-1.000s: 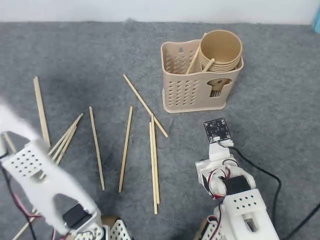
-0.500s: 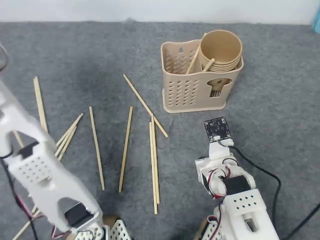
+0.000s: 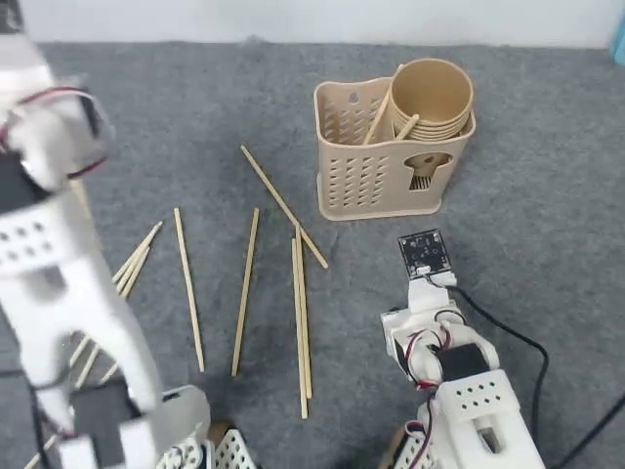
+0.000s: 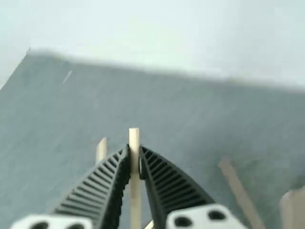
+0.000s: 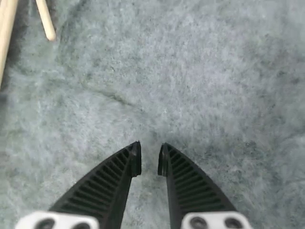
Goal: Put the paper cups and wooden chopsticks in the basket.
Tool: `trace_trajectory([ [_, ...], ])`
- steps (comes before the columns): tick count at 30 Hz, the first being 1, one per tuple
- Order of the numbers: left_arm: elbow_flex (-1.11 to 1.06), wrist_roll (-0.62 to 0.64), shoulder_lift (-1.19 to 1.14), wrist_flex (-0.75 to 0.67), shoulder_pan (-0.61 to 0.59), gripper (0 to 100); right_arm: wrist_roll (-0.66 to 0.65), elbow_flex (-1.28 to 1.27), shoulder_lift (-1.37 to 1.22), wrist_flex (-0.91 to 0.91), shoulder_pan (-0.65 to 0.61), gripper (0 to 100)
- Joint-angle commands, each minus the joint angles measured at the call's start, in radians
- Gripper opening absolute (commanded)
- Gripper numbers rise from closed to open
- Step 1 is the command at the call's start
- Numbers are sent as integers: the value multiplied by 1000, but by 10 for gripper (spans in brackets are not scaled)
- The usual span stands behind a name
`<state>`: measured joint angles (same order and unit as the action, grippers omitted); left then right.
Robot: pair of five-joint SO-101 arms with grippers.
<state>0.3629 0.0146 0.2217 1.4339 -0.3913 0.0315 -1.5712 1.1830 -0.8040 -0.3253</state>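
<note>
The left hand [image 4: 134,153] is clamped on one wooden chopstick [image 4: 134,136], whose tip pokes out past the fingertips, with the grey worktop [image 4: 190,119] spread out beyond it. The right hand [image 5: 149,160] hangs just over the worktop, its fingers a narrow gap apart with nothing between them (two chopstick ends [image 5: 46,21] lie near it). In the high view the basket [image 3: 363,176] stands on the worktop with the stacked paper cups [image 3: 432,90] in one compartment and two leaning chopsticks [image 3: 379,115] against them, while loose chopsticks [image 3: 246,290] lie scattered beside the basket.
</note>
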Motion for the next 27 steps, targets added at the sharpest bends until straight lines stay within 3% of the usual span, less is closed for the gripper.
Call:
trace_trajectory([
  [1,-130,144,224,-213,135,14,11,6,15,22,8,72],
  [5,-177,216,301,-379,278,14,11,6,15,22,8,72],
  [10,-211,221,304,-632,442,14,11,6,15,22,8,72],
  [19,-598,219,293,-1536,694,14,9,3,15,22,8,72],
  [27,-512,222,20,-1662,718,14,-63,2,15,19,8,72],
])
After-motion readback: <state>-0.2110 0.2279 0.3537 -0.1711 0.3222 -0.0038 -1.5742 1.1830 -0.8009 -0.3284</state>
